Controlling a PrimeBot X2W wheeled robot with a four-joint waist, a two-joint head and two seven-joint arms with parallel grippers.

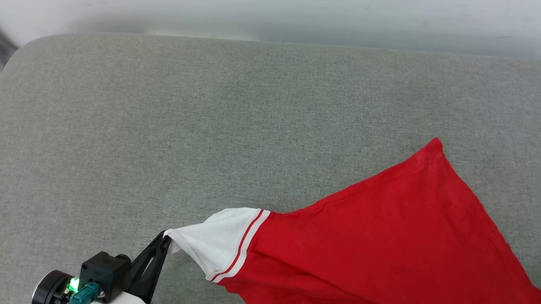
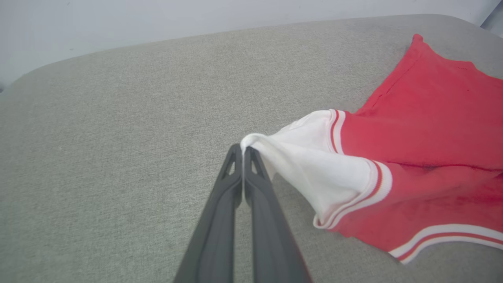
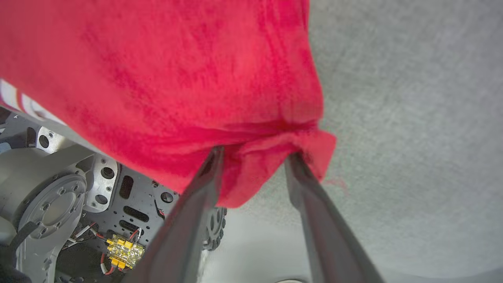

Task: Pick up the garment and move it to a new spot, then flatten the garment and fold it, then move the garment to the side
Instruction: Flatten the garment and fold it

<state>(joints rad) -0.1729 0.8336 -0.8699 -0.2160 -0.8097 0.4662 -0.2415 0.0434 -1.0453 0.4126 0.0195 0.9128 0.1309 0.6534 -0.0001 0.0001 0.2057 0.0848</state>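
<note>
Grey woven cushion (image 1: 162,120) with rounded corner, pale wall (image 1: 276,10) behind

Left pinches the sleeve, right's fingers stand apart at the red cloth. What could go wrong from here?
1. The left gripper grips only the tip of the garment's white sleeve; a hard pull may slip it free.
2. Red cloth is bunched between the right gripper's spread fingers; it may snag and drag as that arm leaves.
</note>
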